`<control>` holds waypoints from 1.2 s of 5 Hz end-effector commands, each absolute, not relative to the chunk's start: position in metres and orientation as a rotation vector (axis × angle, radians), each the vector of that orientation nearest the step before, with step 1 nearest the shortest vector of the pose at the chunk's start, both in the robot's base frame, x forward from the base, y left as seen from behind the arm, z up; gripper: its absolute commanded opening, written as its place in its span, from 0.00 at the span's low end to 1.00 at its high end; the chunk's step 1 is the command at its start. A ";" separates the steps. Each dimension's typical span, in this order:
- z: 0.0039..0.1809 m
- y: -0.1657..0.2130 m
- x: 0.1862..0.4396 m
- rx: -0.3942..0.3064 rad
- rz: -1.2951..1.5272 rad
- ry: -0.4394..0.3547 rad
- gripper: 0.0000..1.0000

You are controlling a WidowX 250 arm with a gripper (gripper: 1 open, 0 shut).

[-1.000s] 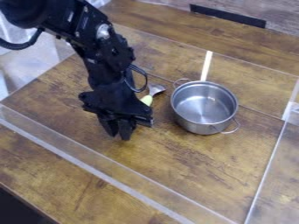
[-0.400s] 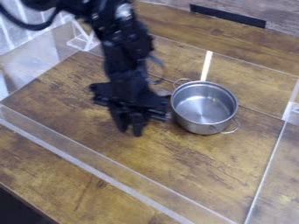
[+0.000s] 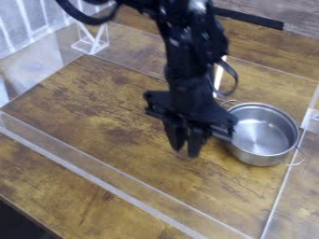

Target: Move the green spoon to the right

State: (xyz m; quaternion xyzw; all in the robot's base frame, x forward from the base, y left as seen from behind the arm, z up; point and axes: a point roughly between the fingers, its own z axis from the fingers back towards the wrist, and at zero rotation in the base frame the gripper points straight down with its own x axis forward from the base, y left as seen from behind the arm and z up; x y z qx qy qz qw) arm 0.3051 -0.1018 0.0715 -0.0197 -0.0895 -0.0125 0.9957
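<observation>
My gripper (image 3: 189, 143) hangs fingers-down just above the wooden table, close to the left side of the steel pot (image 3: 263, 133). Its dark fingers (image 3: 181, 138) stand close together. The green spoon is hidden among them and lies nowhere on the wood. The black arm rises from the gripper toward the top of the view.
A thin pale stick (image 3: 226, 77) shows partly behind the arm, beyond the pot. A clear low wall (image 3: 75, 159) runs along the front and sides of the table. A clear stand (image 3: 88, 39) sits at the back left.
The gripper has travelled right and a little toward the front; the spoon, seen at its fingers before, went with it. The steel pot now sits further right and nearer the front.
</observation>
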 end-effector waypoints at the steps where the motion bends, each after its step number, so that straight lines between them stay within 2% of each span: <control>1: 0.081 -0.115 0.317 -0.061 -0.089 -0.220 0.00; 3: 0.077 -0.125 0.321 -0.077 -0.208 -0.196 0.00; 4: 0.078 -0.116 0.322 -0.082 -0.203 -0.190 0.00; 5: 0.079 -0.107 0.323 -0.087 -0.189 -0.184 1.00; 6: 0.076 -0.103 0.322 -0.094 -0.220 -0.177 0.00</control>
